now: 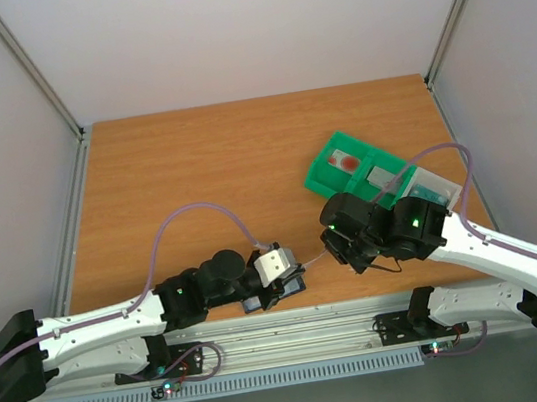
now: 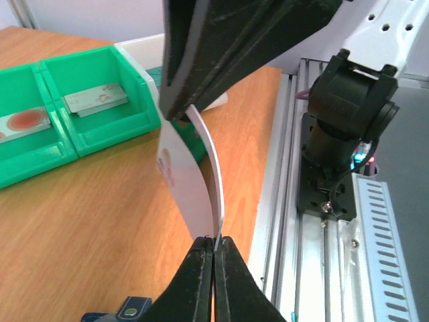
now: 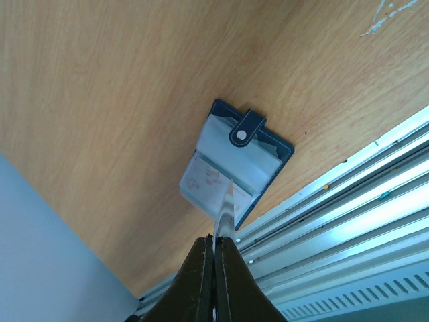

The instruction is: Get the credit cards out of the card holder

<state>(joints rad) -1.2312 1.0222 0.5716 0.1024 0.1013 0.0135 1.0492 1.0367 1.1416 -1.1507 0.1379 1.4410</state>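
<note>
Left pincer (image 2: 215, 245) and right pincer (image 3: 215, 245), each with fingers pressed fully together, grip opposite edges of two whitish credit cards (image 2: 189, 176), which bow apart between them above the worktop (image 3: 120, 87). The card holder (image 3: 245, 159) lies open on the worktop beneath the cards, near the front edge. Other cards (image 2: 95, 99) lie in the green tray (image 2: 110, 127).

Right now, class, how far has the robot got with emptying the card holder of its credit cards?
Done: at least three cards lie in the green tray, one red-blotched card and a small stack of greyish cards. In hand: the left end effector and right end effector both pinch two white cards, bent apart between them. Left: the card holder shows at least one remaining card tucked inside.
</note>
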